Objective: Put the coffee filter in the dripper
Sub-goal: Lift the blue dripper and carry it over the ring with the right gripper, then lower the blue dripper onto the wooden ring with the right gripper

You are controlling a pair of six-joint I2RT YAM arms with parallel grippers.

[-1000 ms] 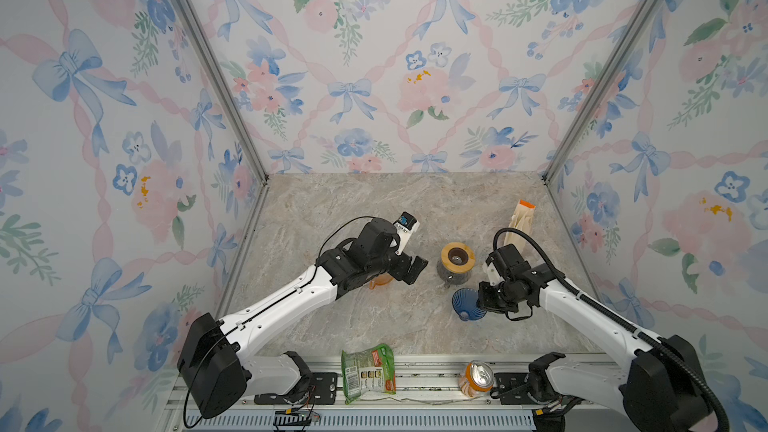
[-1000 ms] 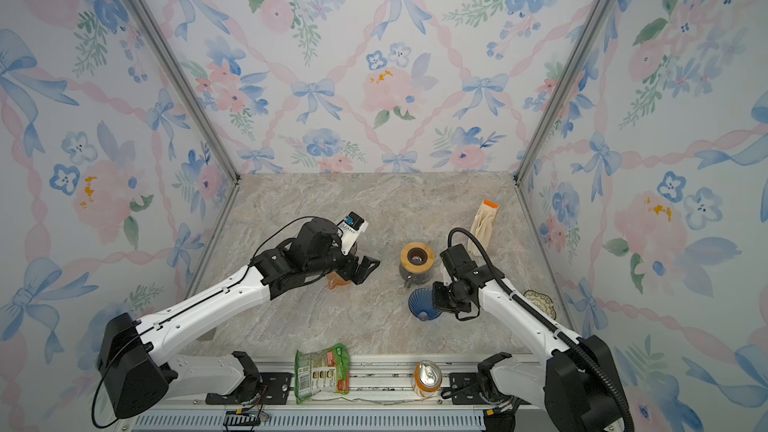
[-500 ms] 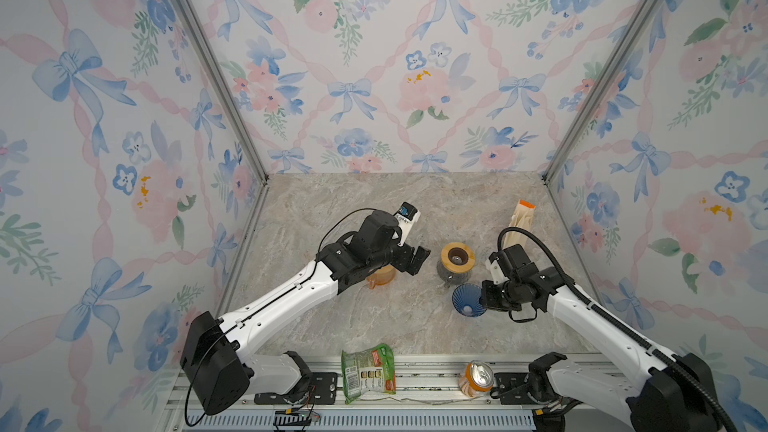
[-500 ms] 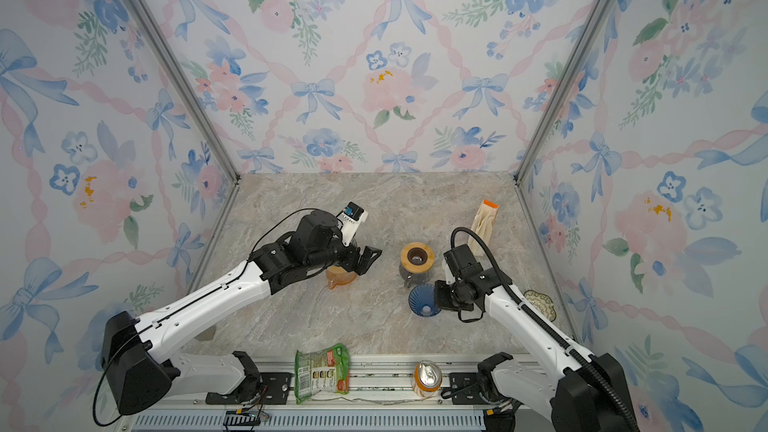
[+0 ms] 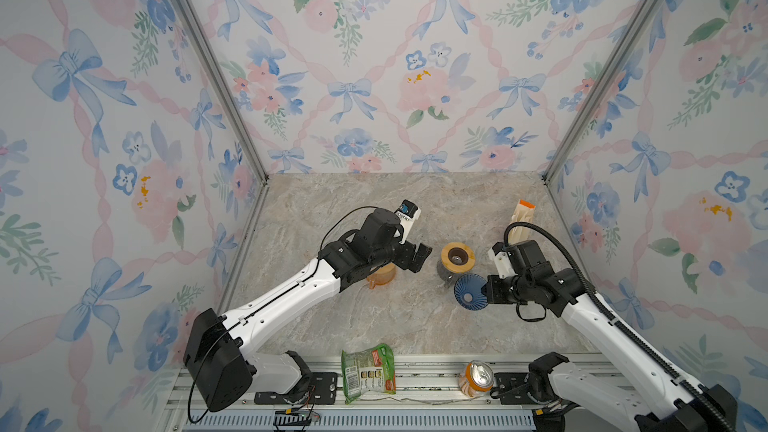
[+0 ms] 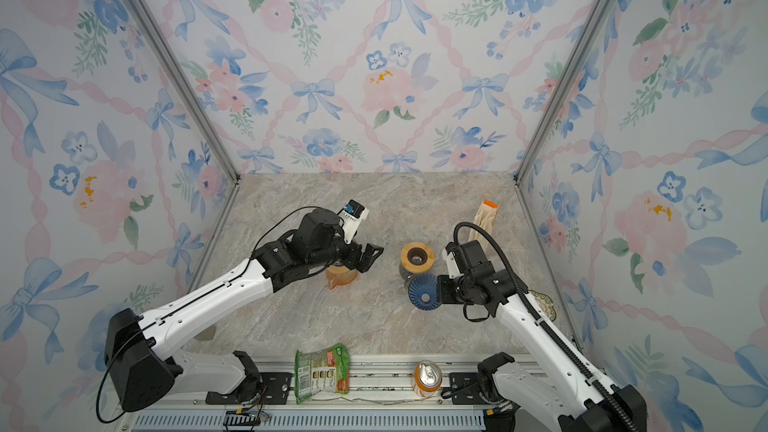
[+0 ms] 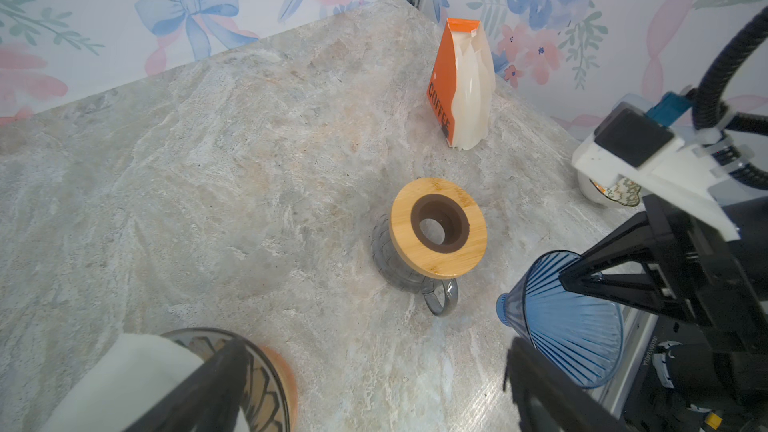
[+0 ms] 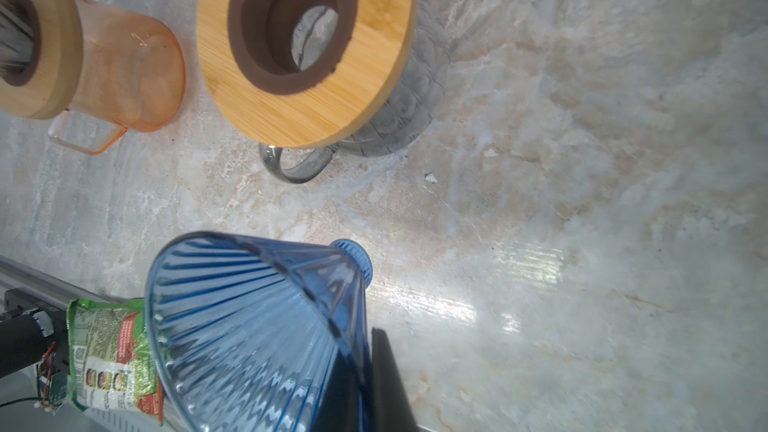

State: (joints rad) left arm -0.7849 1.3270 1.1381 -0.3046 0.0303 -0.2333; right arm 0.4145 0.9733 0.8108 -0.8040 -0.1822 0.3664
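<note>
Altogether two drippers (image 8: 249, 326), two carafes (image 8: 374, 56) (image 8: 124, 68).

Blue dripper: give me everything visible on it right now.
The blue dripper is a translucent, plastic-looking cone, finely ribbed inside down to a centre hole, ending in a short collar. It is empty: no filter in it. The right tool is shut on its rim, holding it tilted, mouth toward the overhead camera. It is just in front of the wood-topped grey carafe, apart from it. Whether its collar touches the table is unclear.
</note>
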